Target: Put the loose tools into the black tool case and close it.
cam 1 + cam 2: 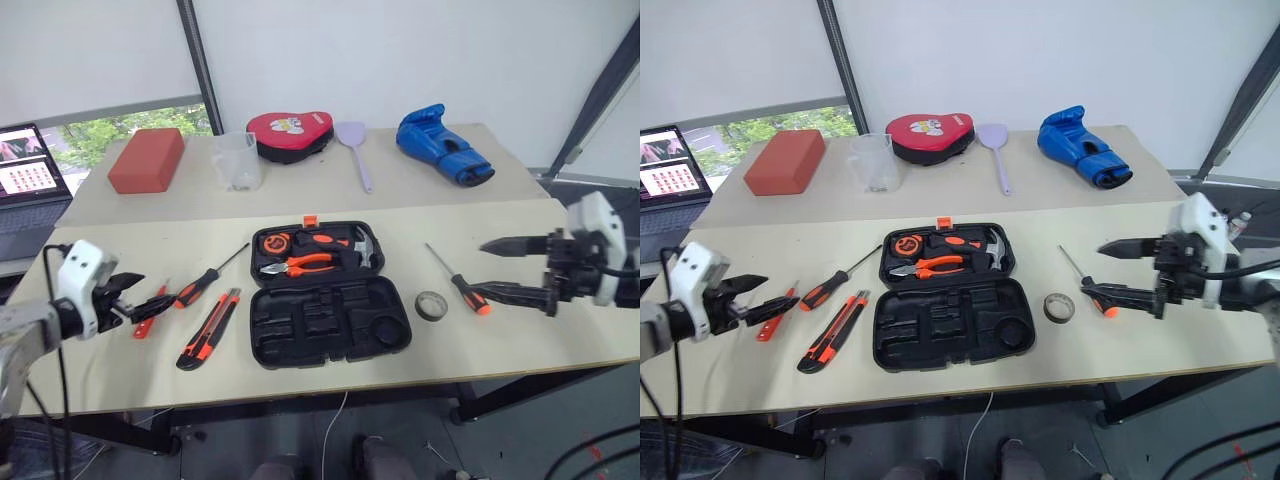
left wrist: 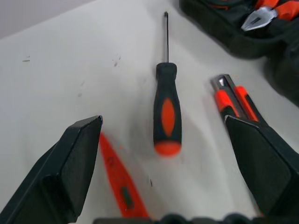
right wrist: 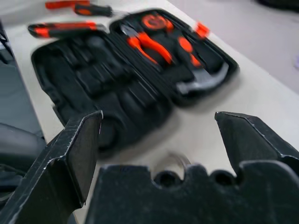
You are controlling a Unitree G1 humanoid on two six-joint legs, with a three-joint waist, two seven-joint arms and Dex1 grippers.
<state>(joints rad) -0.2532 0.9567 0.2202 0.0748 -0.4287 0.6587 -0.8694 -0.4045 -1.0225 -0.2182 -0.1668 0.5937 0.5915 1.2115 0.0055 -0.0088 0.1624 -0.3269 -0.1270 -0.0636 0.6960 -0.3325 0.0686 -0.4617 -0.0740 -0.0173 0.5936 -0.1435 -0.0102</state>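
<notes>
The black tool case (image 1: 300,325) lies open mid-table, with orange-handled pliers (image 1: 300,264) and a hammer (image 1: 362,246) in its far half. Left of it lie a black-and-orange screwdriver (image 1: 200,287), the utility knife (image 1: 210,328) and a slim orange tester screwdriver (image 1: 150,318). On the case's right lie a small black tape roll (image 1: 432,306) and a second screwdriver (image 1: 462,285). My left gripper (image 1: 145,295) hovers open over the tester screwdriver (image 2: 117,182), holding nothing. At the right, my right gripper (image 1: 480,268) is open and empty above the second screwdriver's handle.
On the rear table sit a red block (image 1: 147,160), a clear cup (image 1: 237,160), a red padded mitt (image 1: 290,133), a pale spatula (image 1: 355,145) and a blue boxing glove (image 1: 443,145). A laptop (image 1: 28,170) stands at far left.
</notes>
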